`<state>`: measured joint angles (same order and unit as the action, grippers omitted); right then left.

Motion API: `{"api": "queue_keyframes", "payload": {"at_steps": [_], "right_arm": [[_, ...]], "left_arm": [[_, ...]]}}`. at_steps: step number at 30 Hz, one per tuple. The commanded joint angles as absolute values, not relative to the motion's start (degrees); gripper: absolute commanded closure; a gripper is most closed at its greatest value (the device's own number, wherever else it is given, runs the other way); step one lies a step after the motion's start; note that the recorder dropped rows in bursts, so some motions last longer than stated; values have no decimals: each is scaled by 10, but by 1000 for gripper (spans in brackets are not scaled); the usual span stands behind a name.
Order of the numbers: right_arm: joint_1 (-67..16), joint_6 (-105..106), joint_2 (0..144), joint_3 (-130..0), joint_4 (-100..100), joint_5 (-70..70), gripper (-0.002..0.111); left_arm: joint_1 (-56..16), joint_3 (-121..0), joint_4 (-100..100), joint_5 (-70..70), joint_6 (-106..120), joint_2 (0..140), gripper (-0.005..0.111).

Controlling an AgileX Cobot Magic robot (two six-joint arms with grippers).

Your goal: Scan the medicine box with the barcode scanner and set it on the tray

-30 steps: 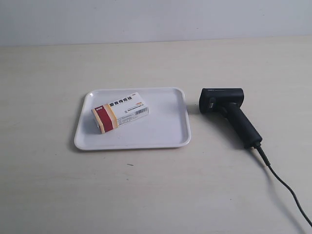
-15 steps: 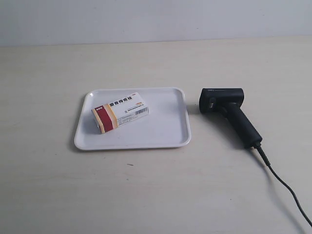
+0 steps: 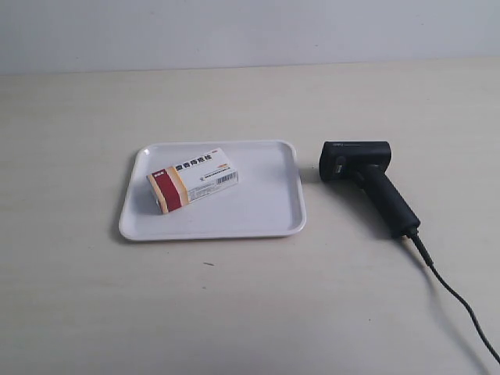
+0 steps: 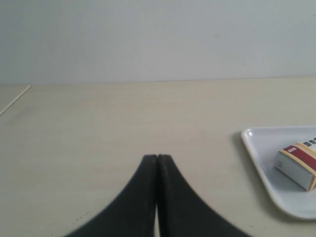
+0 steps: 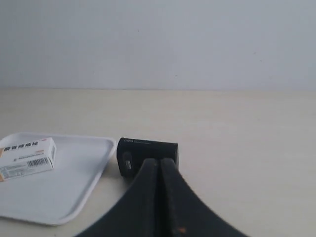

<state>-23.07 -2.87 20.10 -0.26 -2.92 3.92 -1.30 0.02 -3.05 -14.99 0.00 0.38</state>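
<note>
Box (image 3: 192, 180) sits inside the tray (image 3: 266, 211), not on the table (image 3: 250, 312). Biggest first: table is pale wood-look, w/ a plain light wall (image 3: 250, 31) behind it. Tray is white, glossy, rectangular w/ rounded corners & raised rim, lying flat mid-table. In exterior view the box lies flat in the tray's left half, turned a bit askew to the rim, red & tan band end toward the near-left corner, barcode on the long side facing the camera.

Scanner (image 3: 367, 183) is next in size: black, lying on its side on the table just beside the tray's right rim, apart from it, blocky head toward the tray, handle slanting away & nearer the camera. Its cable (image 3: 457, 301) runs off the handle end to the lower right corner.

My left gripper (image 4: 157, 160): both fingers pressed together, nothing between them, over bare table w/ tray edge & box's banded end off to one side. My right gripper (image 5: 159, 163): also clenched on nothing, scanner head right beyond the tips; can't tell if touching. Neither arm shows in exterior view.
</note>
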Motion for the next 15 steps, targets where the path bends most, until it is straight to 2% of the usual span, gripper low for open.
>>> {"api": "queue_keyframes", "payload": {"at_steps": [1, 8, 15], "right_arm": [[-218, -33, 159, 0, -31, 47, 108], [-64, -47, 47, 0, -65, 14, 108], [-30, -39, 0, 0, -10, -91, 108]], "left_arm": [[-12, 0, -26, -149, 0, 0, 105], [-12, 0, -26, -149, 0, 0, 105], [-12, 0, -26, -149, 0, 0, 105]]}}
